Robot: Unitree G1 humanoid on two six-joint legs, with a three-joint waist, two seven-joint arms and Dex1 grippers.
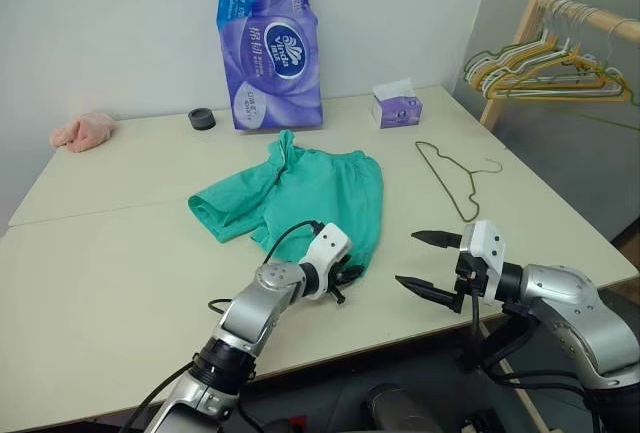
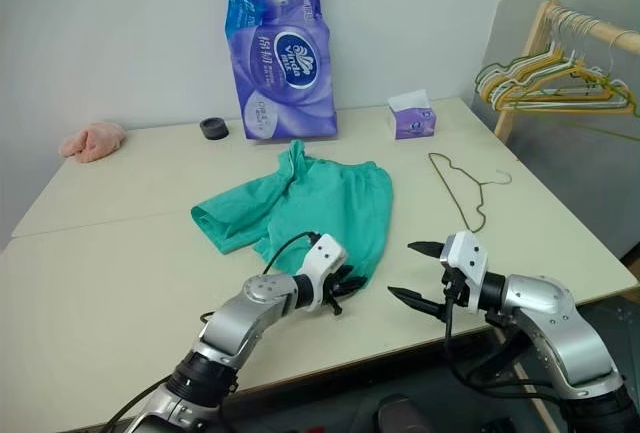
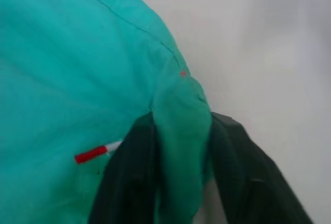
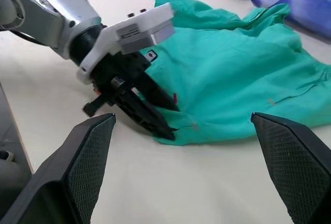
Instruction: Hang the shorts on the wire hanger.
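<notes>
Head cam, left eye: teal-green fabric shorts lie crumpled near the middle of the pale beige counter. The left end effector sits at the shorts' near hem corner, black fingers down on the fabric. The right end effector hovers over bare counter just right of that corner, fingers spread wide, nothing btwn them. The thin olive-green wire hanger lies flat on the counter to the right of the shorts, well apart from both arms, hook toward the right edge. At the back: a purple plastic tissue-roll pack, a small black ring-shaped roll, a small purple tissue box, and a small pink cloth at far left. A wooden rack with coloured wire hangers stands off the counter's right rear corner.

Right eye: same layout.

Left wrist cam: its two dark fingers are pinched together on a fold of the teal hem — a fold of fabric bulges up btwn them. A small red-and-white tag shows just beside one finger.

Right wrist cam: its own fingers stand far apart w/ nothing held; past them the left end effector clamps the hem corner against the counter.
</notes>
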